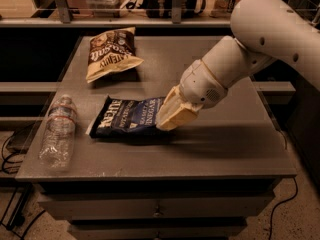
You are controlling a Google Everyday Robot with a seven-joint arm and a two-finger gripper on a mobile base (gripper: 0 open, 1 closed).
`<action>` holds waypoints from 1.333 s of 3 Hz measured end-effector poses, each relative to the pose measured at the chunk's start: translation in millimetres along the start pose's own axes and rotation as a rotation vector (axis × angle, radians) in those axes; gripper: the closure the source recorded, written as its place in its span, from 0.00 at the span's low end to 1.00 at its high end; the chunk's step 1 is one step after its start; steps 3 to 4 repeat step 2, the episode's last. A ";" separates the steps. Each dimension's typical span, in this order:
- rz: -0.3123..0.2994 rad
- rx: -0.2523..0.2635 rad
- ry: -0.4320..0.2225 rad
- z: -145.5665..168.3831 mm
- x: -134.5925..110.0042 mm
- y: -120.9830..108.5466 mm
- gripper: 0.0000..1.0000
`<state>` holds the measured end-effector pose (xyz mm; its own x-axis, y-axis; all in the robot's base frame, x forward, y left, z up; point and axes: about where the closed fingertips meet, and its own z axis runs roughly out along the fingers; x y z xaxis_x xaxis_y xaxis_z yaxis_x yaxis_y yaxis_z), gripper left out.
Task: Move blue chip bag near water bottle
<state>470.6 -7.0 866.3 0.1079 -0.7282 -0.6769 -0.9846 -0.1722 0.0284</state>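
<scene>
Placing step, near its end: water bottle [59, 131] and blue chip bag [129, 117] already close.
At 9 o'clock on the desk [225, 149], water bottle on its side, label unreadable; just beside it, not touching, blue chip bag printed "VINEGAR"; at its 3 o'clock end, gripper [170, 118] opening at the bag. Probably needs only to finish the release.

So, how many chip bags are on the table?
2. The blue chip bag lies in the middle of the table, beside the water bottle, with the hand at its right end. The brown-and-yellow chip bag lies at the far left. None seems hidden.
</scene>
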 end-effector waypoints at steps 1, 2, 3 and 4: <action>0.010 -0.006 -0.018 4.5 0.9 0.2 0.13; 0.008 -0.007 -0.018 5.4 0.0 0.4 0.00; 0.008 -0.007 -0.018 5.4 0.0 0.4 0.00; 0.008 -0.007 -0.018 5.4 0.0 0.4 0.00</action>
